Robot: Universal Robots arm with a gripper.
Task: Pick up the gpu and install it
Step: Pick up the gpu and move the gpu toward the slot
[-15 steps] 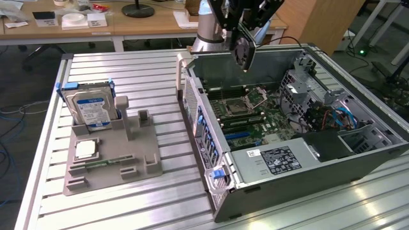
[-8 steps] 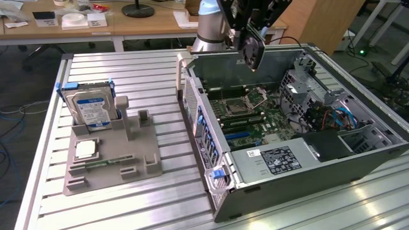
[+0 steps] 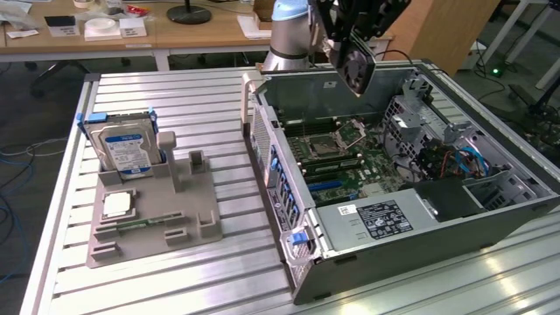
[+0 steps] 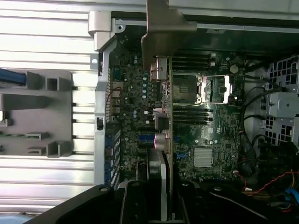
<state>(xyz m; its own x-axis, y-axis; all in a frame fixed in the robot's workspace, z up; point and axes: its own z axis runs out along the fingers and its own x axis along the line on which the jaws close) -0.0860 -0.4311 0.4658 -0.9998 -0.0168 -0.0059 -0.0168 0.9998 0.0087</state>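
The gpu (image 3: 359, 65) is a dark flat card with a round fan, and it hangs on edge above the far side of the open computer case (image 3: 411, 236). My gripper (image 3: 348, 41) is shut on its upper edge. In the wrist view the gpu (image 4: 167, 116) appears edge-on, running over the motherboard (image 4: 205, 126), with its silvery bracket (image 4: 163, 28) at the far end near the case's rear wall. A black finger (image 4: 133, 203) stands on each side of the card. The card is held above the board, apart from it.
The case lies open on the slatted aluminium table (image 3: 175, 98), with the motherboard (image 3: 341, 157), drive cages and cables (image 3: 463, 161) inside. A grey fixture (image 3: 157, 216) at the exterior view's left holds a blue-labelled hard drive (image 3: 122, 147), a processor chip and a green memory stick.
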